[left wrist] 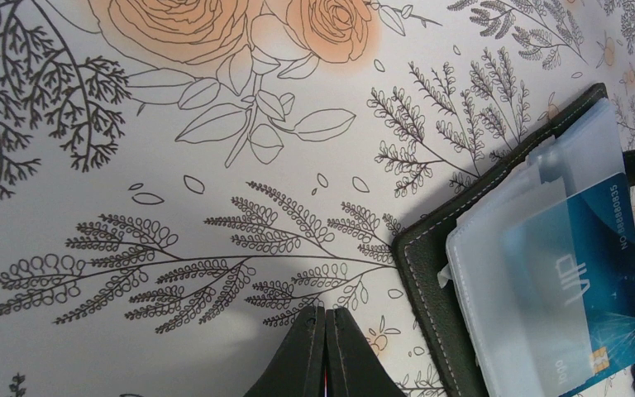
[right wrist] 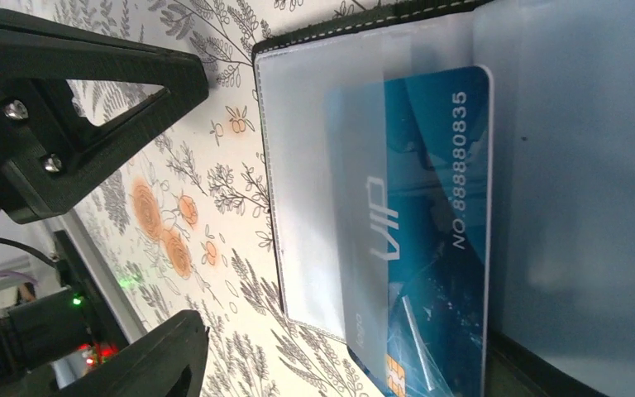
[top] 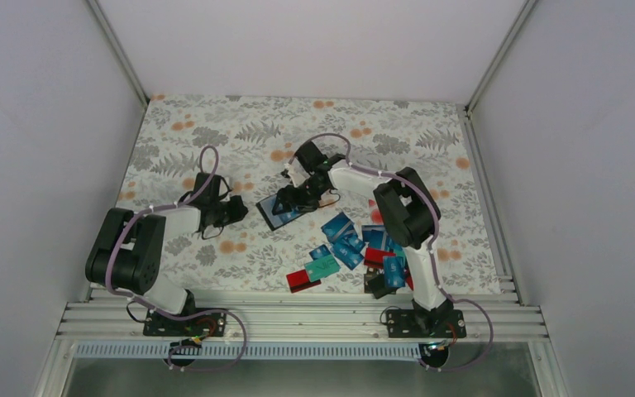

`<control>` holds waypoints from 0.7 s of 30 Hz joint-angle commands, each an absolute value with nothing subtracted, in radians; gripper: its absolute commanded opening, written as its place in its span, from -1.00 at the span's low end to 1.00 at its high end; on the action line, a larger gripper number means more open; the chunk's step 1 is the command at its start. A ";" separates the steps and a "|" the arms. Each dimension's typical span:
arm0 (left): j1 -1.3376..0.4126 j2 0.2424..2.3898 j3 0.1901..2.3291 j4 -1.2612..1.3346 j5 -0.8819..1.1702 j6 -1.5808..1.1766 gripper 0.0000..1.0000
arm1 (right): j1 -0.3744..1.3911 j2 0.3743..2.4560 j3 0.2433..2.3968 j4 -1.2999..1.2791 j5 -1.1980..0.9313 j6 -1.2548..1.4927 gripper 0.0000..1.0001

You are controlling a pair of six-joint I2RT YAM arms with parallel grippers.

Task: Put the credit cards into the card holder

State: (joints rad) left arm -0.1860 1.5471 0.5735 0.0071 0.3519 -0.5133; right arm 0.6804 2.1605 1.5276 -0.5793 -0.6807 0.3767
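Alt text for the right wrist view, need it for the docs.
A blue credit card printed "VIP" lies partly under a clear sleeve of the open black card holder, seen close up. At the bottom, the right gripper is open and holds nothing, above a floral tablecloth.

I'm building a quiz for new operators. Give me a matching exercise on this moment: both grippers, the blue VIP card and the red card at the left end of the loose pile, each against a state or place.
Things
1. left gripper
2. right gripper
3. blue VIP card
4. red card

States or places
A. partly under a clear sleeve of the card holder
B. jaws wide apart, nothing between them
C. lying flat on the cloth, outside the holder
D. jaws pressed together

Pairs: 1-D, 2-B, 3-A, 4-C
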 commanded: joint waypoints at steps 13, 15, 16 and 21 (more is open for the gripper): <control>-0.190 1.498 0.531 -0.113 0.298 -0.522 -0.95 | 0.686 2.120 1.626 -0.691 -0.498 0.280 0.62; -0.190 1.484 0.531 -0.123 0.291 -0.521 -0.95 | 0.686 2.119 1.625 -0.685 -0.489 0.278 0.63; -0.191 1.479 0.531 -0.127 0.289 -0.520 -0.95 | 0.687 2.120 1.622 -0.683 -0.487 0.278 0.64; -0.205 1.485 0.535 -0.134 0.286 -0.517 -0.95 | 0.689 2.140 1.601 -0.687 -0.440 0.284 0.65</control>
State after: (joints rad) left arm -0.1936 1.4841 0.5510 -0.0738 0.3164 -0.5159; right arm 0.6804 2.1540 1.6020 -0.6743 -0.5095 0.2913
